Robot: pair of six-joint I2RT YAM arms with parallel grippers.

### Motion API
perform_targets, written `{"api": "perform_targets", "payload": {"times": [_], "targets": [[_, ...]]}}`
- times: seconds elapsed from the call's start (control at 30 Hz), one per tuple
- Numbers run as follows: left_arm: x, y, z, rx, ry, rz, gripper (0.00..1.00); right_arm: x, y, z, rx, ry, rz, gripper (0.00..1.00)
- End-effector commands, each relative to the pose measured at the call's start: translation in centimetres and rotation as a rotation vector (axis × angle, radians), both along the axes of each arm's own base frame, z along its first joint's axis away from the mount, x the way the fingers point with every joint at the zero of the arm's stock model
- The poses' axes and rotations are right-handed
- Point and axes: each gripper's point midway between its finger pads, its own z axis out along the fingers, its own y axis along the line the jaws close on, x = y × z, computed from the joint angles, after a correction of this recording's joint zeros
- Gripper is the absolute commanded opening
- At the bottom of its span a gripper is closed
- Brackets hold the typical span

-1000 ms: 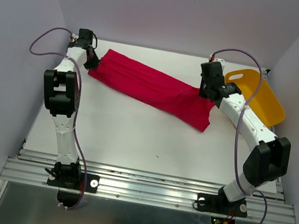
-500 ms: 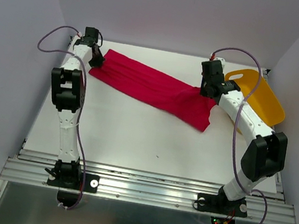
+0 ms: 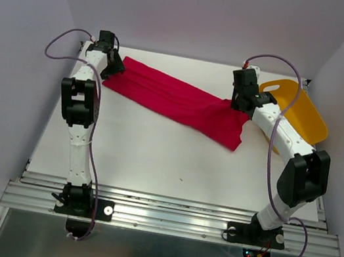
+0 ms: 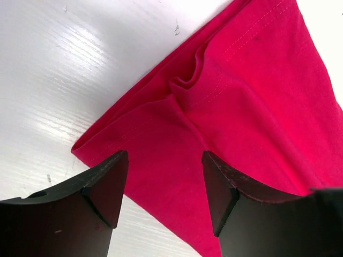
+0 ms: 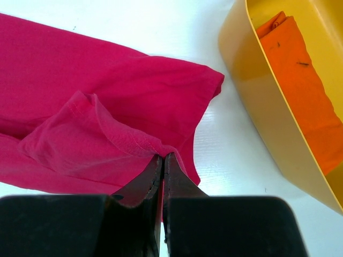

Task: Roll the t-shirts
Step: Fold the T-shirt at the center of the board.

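- The left arm reaches to the far left corner of the table (image 3: 153,158), and the left gripper (image 3: 109,67) points down at the left end of the red shirt (image 3: 177,101).
- In the left wrist view its fingers (image 4: 102,187) stand well apart with nothing gripped. The folded end of the red shirt (image 4: 241,107) lies flat below and between them. Whether the tips touch the cloth cannot be told.
- That end of the shirt shows a stitched hem and a small pucker of cloth near the middle, with bare white table beside it.
- The red shirt lies as a long, narrow folded band slanting across the far half of the table, from the far left corner down toward the right.
- The right gripper (image 3: 237,105) is at the shirt's right end. Its fingers are pressed together on a raised fold of the red cloth (image 5: 80,107), which is pulled up into a small ridge at the tips (image 5: 162,158).
- Just right of the shirt stands a yellow tub (image 3: 307,116) with a handle cutout, tilted at the table's far right edge.
- Inside the tub (image 5: 257,101) lies an orange shirt (image 5: 300,91), folded into a narrow strip.
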Motion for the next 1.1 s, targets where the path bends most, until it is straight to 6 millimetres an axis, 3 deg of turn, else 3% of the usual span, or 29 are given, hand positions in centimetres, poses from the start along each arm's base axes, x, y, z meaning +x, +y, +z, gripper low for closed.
{"api": "perform_targets", "payload": {"times": [0.0, 0.1, 0.2, 0.37, 0.67, 1.0, 1.03, 1.07], "targets": [[-0.3, 0.8, 6.9, 0.054, -0.123, 0.028, 0.68, 1.3, 0.1, 1.8, 0.021, -0.075, -0.005, 0.01], [-1.5, 0.1, 6.9, 0.047, -0.129, 0.015, 0.66, 1.4, 0.1, 1.7, 0.021, -0.076, -0.005, 0.01], [-2.6, -0.8, 5.1, 0.027, -0.096, -0.014, 0.66, 1.5, 0.1, 1.5, 0.017, -0.076, -0.008, 0.01], [-3.1, -2.3, 2.6, -0.022, -0.055, -0.060, 0.65, 1.7, 0.0, 1.3, 0.007, -0.079, -0.009, 0.01], [-2.9, -3.1, 1.0, -0.048, -0.032, -0.091, 0.65, 2.9, 0.2, 1.9, -0.011, -0.101, -0.002, 0.01], [-2.8, -3.3, 0.8, -0.045, -0.030, -0.101, 0.65, 5.2, -1.6, -2.1, -0.072, -0.073, -0.066, 0.01], [-2.7, -3.3, 0.9, -0.045, -0.032, -0.104, 0.65, 5.6, -2.4, -2.4, -0.078, -0.072, -0.087, 0.07], [-2.7, -3.5, 1.0, -0.046, -0.033, -0.108, 0.65, 6.2, -2.7, -2.3, -0.078, -0.080, -0.098, 0.25]]}}
